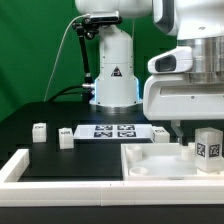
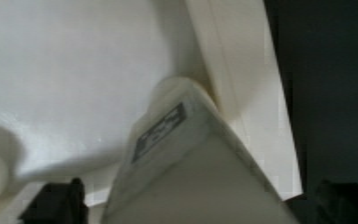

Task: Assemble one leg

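Note:
A leg (image 1: 208, 148), a white post with a black-and-white tag, stands on the large white tray-like part (image 1: 150, 160) near its right corner. My gripper (image 1: 204, 136) hangs over this leg with the jaws spread wide, one on each side of it. One dark fingertip (image 1: 178, 130) shows apart from the leg's side. In the wrist view the leg (image 2: 185, 150) fills the space between the two dark fingertips (image 2: 55, 203), with a thin gap on each side. My gripper (image 2: 194, 208) is open there. The leg's far end meets the tray floor (image 2: 69, 70) beside its rim.
Three more legs lie on the black table: one at the exterior view's left (image 1: 38, 131), one beside it (image 1: 67, 137), one at the marker board's right end (image 1: 160, 133). The marker board (image 1: 112, 131) lies in front of the robot base (image 1: 113, 80). A white rim (image 1: 15, 168) bounds the front left.

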### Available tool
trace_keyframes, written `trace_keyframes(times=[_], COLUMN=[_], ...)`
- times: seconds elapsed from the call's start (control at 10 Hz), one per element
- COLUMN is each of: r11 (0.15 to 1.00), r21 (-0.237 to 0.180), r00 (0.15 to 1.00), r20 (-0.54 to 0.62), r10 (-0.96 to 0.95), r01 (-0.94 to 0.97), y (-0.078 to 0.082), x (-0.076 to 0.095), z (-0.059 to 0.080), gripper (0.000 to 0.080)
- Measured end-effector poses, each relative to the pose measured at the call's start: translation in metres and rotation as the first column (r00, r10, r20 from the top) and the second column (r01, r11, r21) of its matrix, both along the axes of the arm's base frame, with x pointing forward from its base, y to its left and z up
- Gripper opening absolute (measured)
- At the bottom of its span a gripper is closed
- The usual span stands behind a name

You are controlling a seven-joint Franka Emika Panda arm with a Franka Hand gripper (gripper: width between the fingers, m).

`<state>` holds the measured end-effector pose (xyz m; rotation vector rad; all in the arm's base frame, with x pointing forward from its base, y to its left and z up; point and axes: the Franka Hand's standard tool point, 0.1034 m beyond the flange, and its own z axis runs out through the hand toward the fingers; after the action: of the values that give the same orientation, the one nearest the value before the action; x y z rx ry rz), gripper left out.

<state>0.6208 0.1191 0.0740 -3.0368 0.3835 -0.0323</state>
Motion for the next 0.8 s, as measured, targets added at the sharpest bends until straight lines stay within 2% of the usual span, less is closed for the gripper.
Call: trace_keyframes(times=[0.2,0.3,0.4,0.6,0.7,0.8], r11=[0.975,0.936,0.903,0.874,0.874,0.874], r21=[-0.026,-0.055,-0.081,-0.088,-0.088,-0.088], r00=[0.975,0.937,0.904,0.875,0.875,0.875], r20=[0.016,0.025,0.029,0.037,0.037,0.037], r10=[0.223,0.349,0.426,0.483,0.483,0.483], r01=[-0.223,-0.348,-0.422,-0.479,-0.478,-0.478], y=[-0.0011,-0.0016,0.0019,0.0024,0.0024,0.0024], x=[0.0001,0.0008,0.0006,0.0008,0.0008,0.0008], z=[-0.0003,-0.0006,-0.0011,-0.0018,-0.0019,-0.0019], gripper=[0.0649,0.0649,0.0649,0.0649,0.0522,0.0522])
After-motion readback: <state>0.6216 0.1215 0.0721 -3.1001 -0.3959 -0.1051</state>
